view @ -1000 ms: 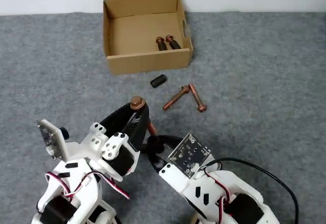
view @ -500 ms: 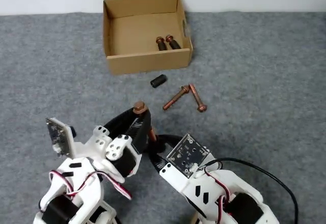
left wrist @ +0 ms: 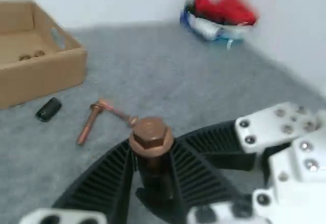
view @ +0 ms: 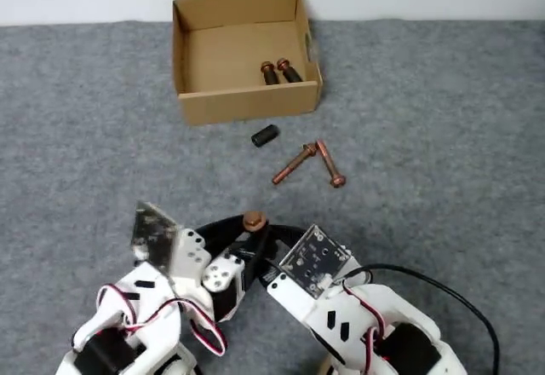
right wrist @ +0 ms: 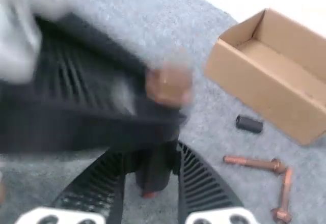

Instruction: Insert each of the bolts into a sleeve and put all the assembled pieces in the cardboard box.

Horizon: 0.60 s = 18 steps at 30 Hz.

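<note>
My left gripper [left wrist: 151, 169] pinches the bolt [left wrist: 150, 136] just under its hex head, and my right gripper [right wrist: 153, 180] clamps the sleeve [right wrist: 156, 164] that the shank seems to enter. If the two tilt out of line, I judge the bolt could jam or slip free. Farther off lie a spare sleeve [view: 265, 135], two loose bolts [view: 296, 164] and the cardboard box [view: 247, 102].

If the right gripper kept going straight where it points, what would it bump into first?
Probably the left gripper and the copper bolt it holds, crossing just ahead of the right gripper and its black sleeve. Depth is unclear; they may already touch.
</note>
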{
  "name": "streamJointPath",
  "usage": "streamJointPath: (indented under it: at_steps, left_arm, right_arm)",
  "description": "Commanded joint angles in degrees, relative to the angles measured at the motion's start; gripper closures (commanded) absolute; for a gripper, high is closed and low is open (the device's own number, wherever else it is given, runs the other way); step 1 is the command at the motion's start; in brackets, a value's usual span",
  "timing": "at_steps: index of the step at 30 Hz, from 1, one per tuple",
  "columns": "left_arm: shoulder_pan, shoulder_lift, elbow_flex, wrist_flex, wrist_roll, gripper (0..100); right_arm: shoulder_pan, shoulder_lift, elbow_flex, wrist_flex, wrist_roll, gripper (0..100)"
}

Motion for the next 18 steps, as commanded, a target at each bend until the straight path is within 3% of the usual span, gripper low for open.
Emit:
streamJointPath:
  at_steps: [1, 7, 18]
  left_arm:
    - [0.18, 0.0, -0.13, 3.08, -2.29, 83]
    - [-0.97, 0.0, -1.89, 4.22, -2.2, 78]
    - [-14.24, 0.0, -9.98, 4.13, -8.62, 80]
  right_arm:
    - [0.57, -0.31, -2.2, -1.54, 0.62, 99.1]
    - [0.66, -0.31, -2.11, -1.54, 0.62, 99.1]
    - [2.86, -0.31, -2.11, -1.36, 0.35, 99.1]
